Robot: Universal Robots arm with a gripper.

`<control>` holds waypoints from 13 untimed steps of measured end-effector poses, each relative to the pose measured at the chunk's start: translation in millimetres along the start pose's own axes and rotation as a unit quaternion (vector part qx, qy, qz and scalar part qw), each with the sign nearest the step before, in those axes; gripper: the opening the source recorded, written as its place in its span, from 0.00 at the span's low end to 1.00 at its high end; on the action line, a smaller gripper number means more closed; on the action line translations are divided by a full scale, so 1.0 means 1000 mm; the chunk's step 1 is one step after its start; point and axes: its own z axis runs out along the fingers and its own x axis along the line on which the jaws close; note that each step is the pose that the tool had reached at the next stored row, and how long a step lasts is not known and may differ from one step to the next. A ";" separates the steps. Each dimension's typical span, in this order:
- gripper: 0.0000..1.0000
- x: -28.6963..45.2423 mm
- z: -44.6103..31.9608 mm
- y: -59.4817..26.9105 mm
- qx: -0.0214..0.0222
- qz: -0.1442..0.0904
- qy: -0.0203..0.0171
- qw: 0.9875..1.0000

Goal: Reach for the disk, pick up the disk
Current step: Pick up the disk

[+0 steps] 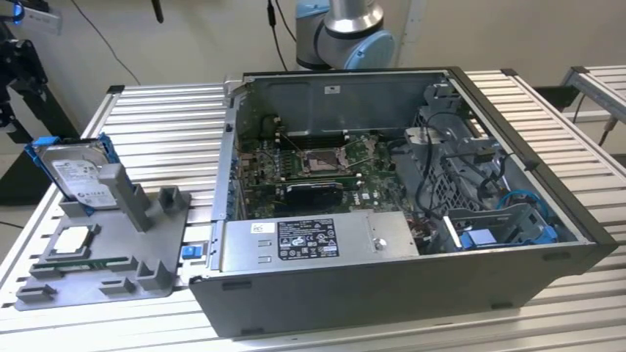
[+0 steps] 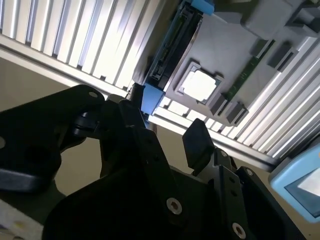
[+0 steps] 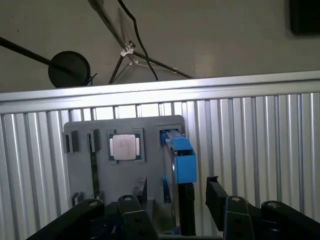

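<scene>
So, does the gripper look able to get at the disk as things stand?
Probably yes: the open gripper is close to the disk, whose blue-framed edge lines up between its fingers with nothing in between.

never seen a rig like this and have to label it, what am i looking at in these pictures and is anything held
A robot arm with a gripper. The exterior view looks on from off the arm; both wrist views ride on the arm and look past the gripper. On the slatted table sit an open computer case and a grey tray. The tray carries the disk, standing on edge, and a small chip. The gripper is open, pointed toward the disk, holding nothing.
</scene>
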 end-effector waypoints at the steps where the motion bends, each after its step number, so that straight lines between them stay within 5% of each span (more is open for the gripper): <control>1: 1.00 -0.0004 0.0006 0.0000 0.000 0.000 0.000 1.000; 13: 1.00 -0.0063 0.0061 0.0005 0.000 0.000 0.000 1.000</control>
